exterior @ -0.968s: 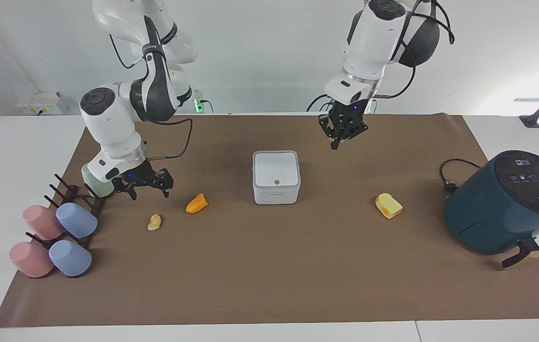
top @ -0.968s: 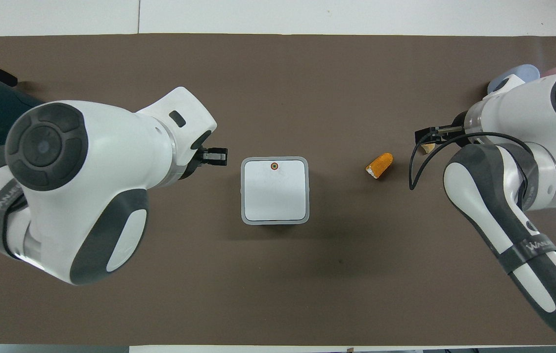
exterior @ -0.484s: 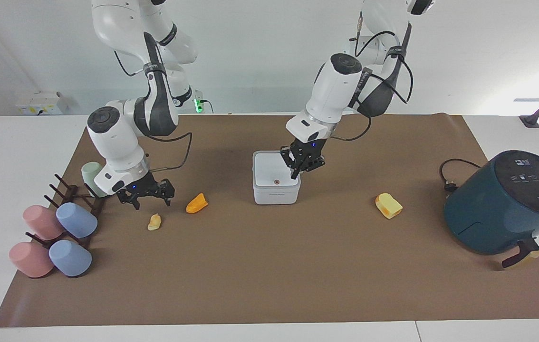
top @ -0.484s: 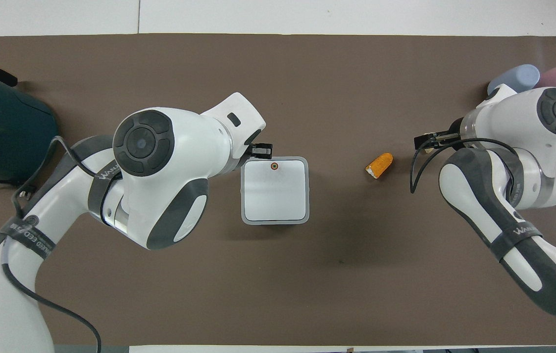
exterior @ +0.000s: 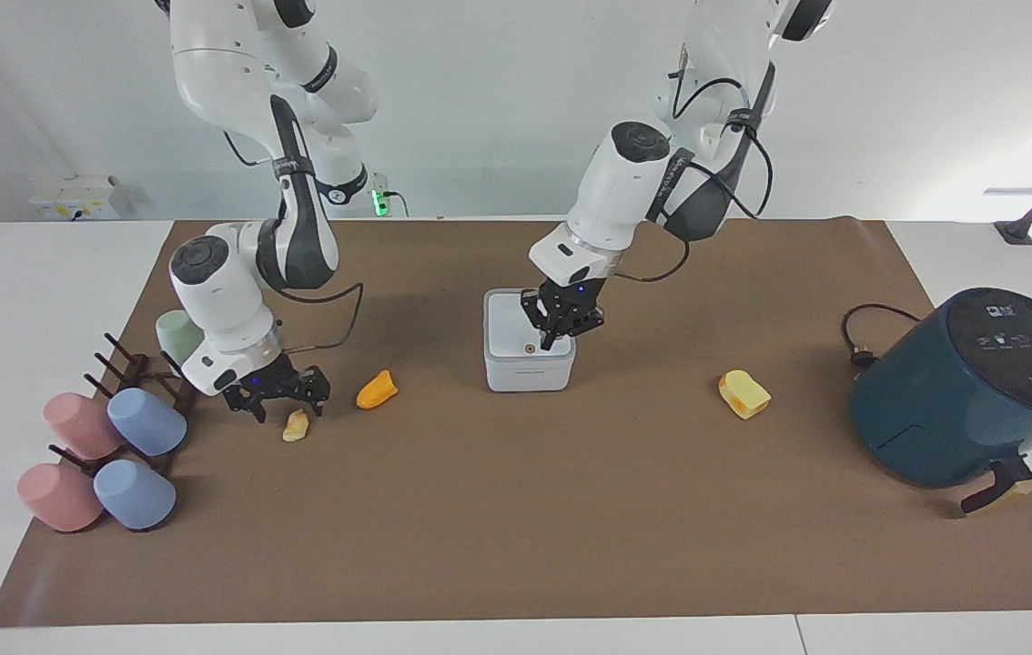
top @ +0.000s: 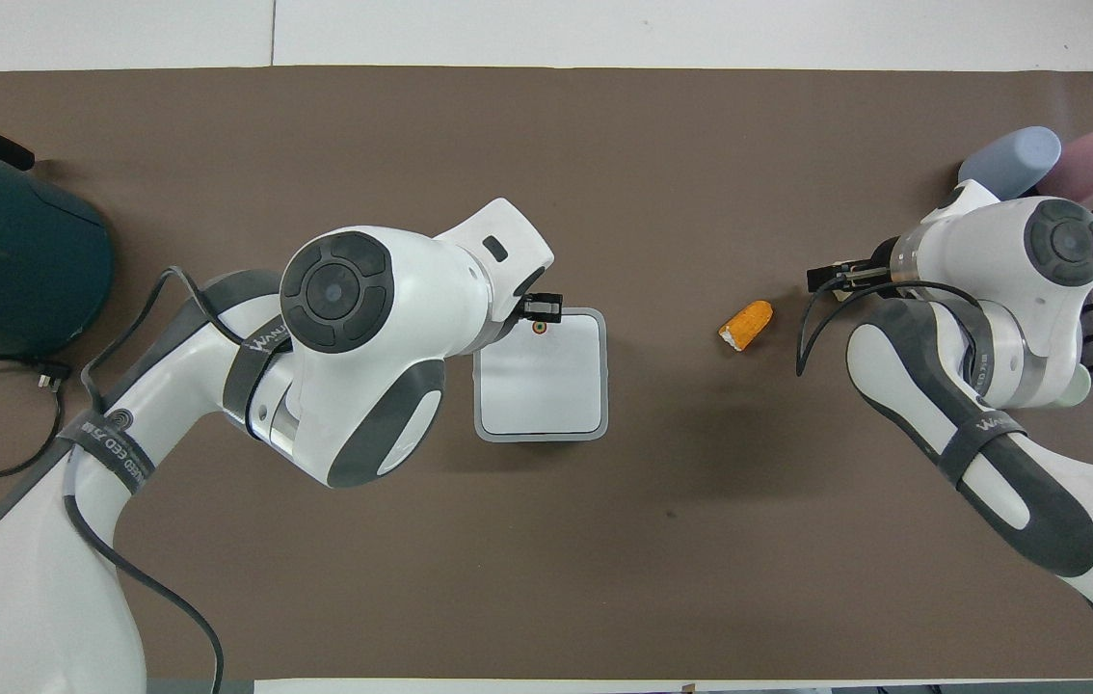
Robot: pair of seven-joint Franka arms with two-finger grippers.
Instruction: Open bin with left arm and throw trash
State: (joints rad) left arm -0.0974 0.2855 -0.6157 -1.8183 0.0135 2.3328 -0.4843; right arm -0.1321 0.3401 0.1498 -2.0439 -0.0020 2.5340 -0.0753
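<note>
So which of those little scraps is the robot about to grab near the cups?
Start at the rack of pastel cups at the right arm's end of the brown mat. The right gripper hangs open there over a pale beige lump. Unlike the orange wedge beside it, it is smaller and cream-coloured.

One camera sits high across the counter (exterior: 516, 546) from me and looks back at my arms, taking in the whole brown mat (exterior: 498, 509) and the wall past my bases. The second hangs high above the middle of the mat and looks almost straight down, so my arms enter from its bottom edge. Both stand well back from the work. They share the mat, the bin (exterior: 527, 355) and the orange wedge (top: 746, 325), turned half a turn apart.
</note>
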